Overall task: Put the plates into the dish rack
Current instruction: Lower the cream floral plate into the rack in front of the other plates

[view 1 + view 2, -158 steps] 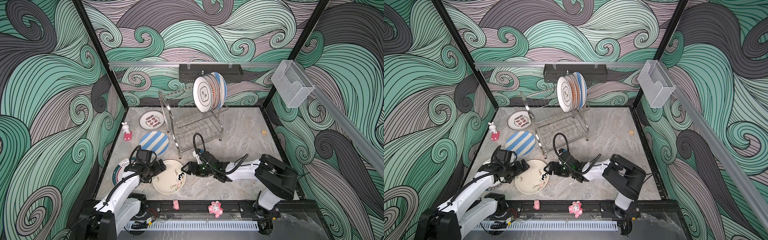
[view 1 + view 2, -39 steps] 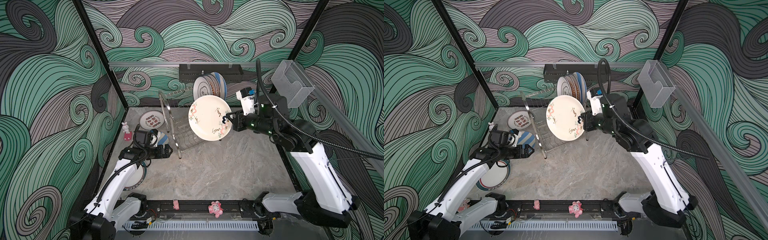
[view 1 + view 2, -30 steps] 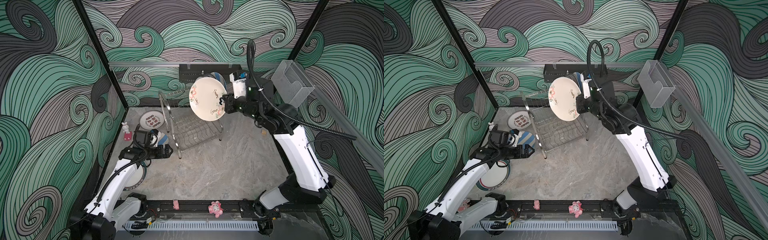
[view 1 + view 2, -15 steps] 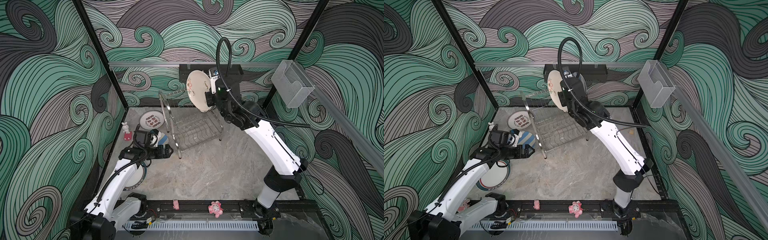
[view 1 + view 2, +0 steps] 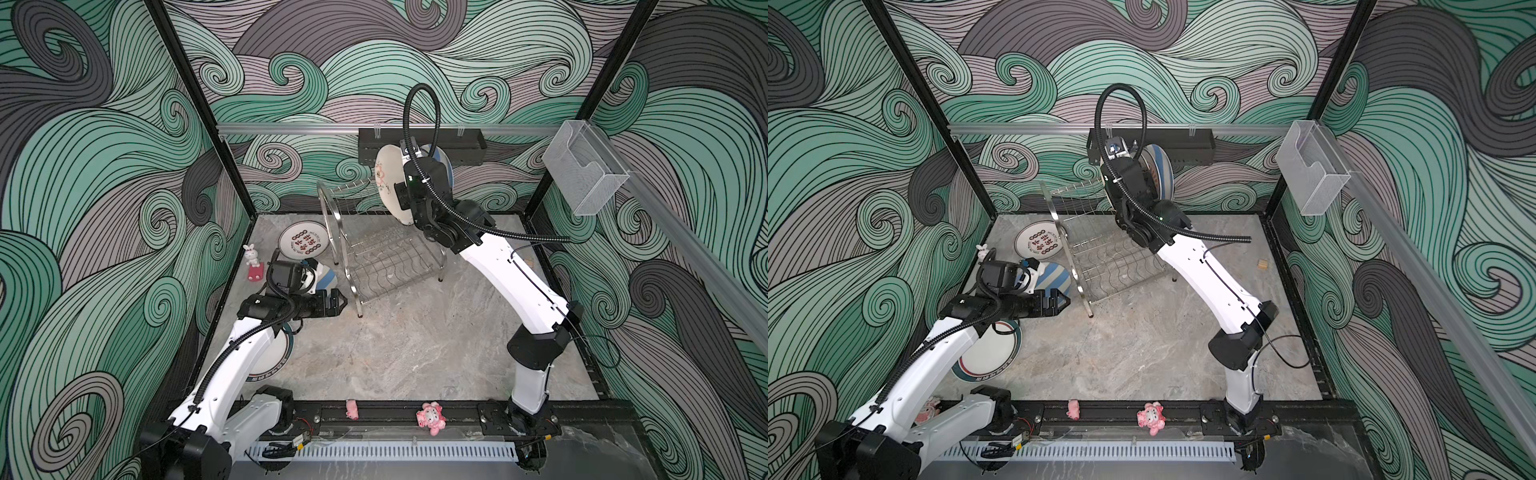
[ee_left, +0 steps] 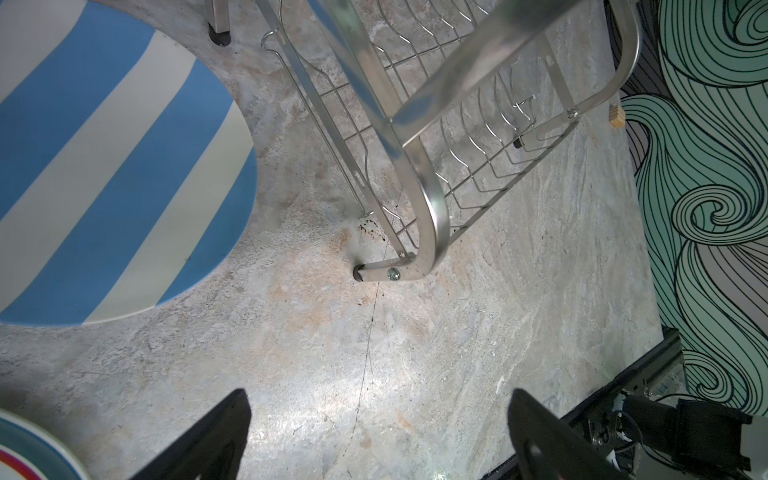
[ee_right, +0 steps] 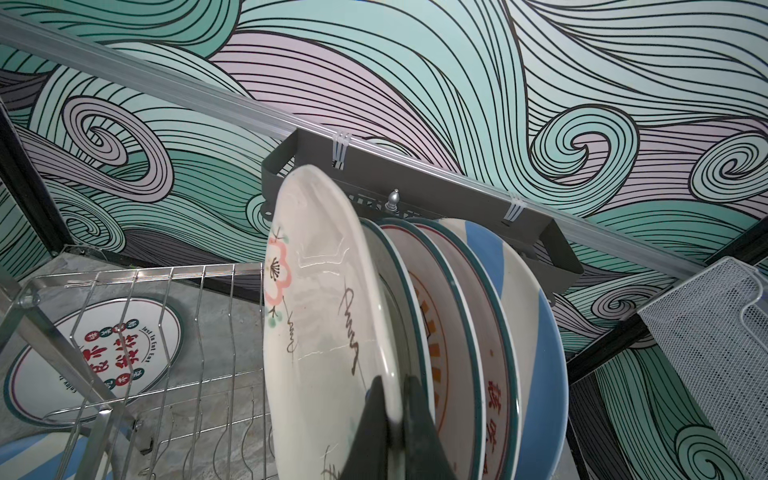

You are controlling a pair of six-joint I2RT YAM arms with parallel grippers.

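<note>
Cream plate (image 7: 316, 291) (maybe racked), in end effector (image 7: 392, 381)

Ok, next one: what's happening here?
The right gripper is shut on the rim of the cream plate, holding it on edge at the top tier of the dish rack, beside the plates standing there. The left gripper is open and empty, low over the table near the rack's front foot. The blue-white striped plate, character plate and teal-rimmed plate lie flat on the table.

swirl-patterned walls (image 5: 104, 166), grey marbled floor (image 5: 395, 353)
</note>
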